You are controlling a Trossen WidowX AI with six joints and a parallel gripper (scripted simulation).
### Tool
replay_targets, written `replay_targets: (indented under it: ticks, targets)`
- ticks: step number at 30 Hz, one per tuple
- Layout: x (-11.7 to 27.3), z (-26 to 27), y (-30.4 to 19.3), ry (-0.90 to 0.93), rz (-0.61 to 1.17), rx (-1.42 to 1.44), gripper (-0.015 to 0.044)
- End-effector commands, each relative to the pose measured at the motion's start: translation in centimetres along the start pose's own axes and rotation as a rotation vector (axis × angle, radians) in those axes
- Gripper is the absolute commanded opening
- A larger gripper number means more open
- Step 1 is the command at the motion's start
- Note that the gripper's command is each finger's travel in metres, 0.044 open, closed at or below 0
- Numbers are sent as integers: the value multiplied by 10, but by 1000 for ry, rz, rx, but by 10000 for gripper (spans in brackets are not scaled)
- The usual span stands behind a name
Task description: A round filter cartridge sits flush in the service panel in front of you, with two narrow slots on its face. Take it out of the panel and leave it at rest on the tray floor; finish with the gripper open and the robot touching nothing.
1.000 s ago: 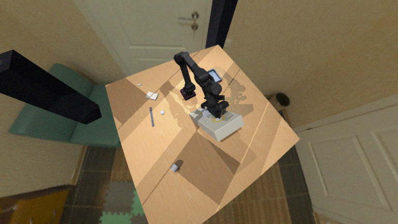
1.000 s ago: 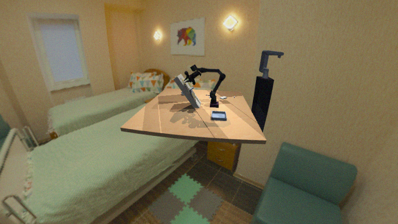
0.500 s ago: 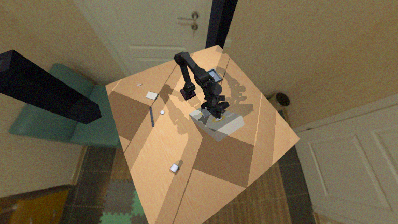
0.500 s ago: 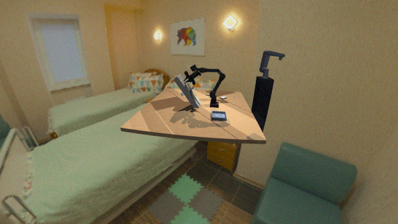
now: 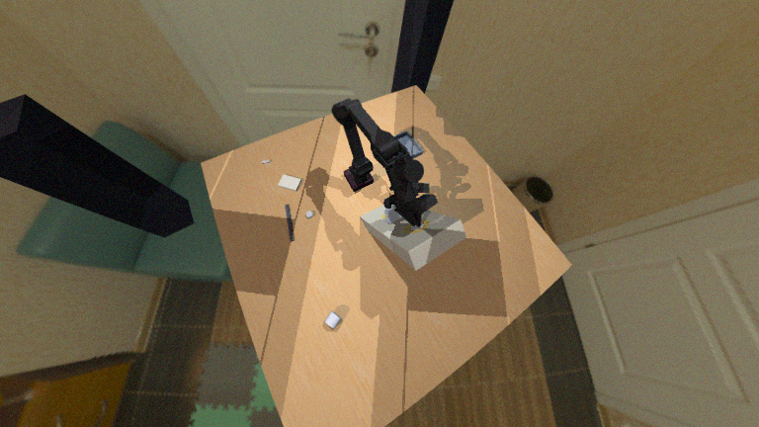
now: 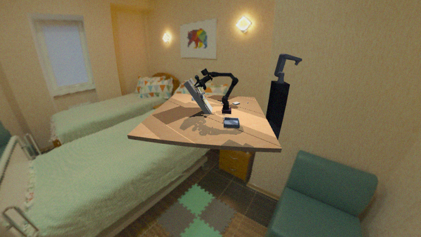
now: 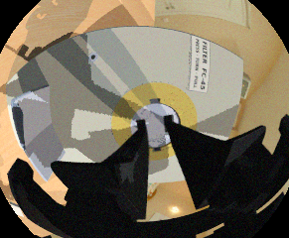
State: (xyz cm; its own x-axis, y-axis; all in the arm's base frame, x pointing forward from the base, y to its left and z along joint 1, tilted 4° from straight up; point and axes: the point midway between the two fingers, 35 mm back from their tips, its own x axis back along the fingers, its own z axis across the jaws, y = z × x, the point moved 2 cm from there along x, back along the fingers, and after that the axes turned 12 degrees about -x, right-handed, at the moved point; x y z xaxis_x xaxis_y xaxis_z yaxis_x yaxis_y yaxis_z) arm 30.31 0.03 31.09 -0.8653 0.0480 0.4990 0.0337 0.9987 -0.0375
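The round pale cartridge (image 7: 156,133) sits in the sloped grey service panel (image 5: 439,246) (image 6: 197,98) (image 7: 176,55), inside a yellow ring (image 7: 188,109). Dark notches show at the cartridge's upper and lower edges in the wrist view. My gripper (image 5: 418,224) (image 6: 195,86) (image 7: 156,127) is partly open, its two fingertips apart over the left and right parts of the cartridge face. Whether the tips are inside the slots is hidden. The blue-grey tray (image 5: 411,145) (image 6: 231,127) lies on the table, away from the panel and near the arm's base.
A label (image 7: 200,64) is on the panel. A pale bluish part (image 7: 35,116) stands out at the panel's left in the wrist view. A white card (image 5: 290,182), a dark bar (image 5: 289,222), a small white round piece (image 5: 309,213) and a small block (image 5: 332,319) lie on the table.
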Motion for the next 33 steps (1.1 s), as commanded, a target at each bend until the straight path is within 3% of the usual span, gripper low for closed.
replay_targets:
  ticks: [1,33]
  targets:
    - [-3,1,1,4,-4,5,93]
    - [-15,1,1,4,-4,5,93]
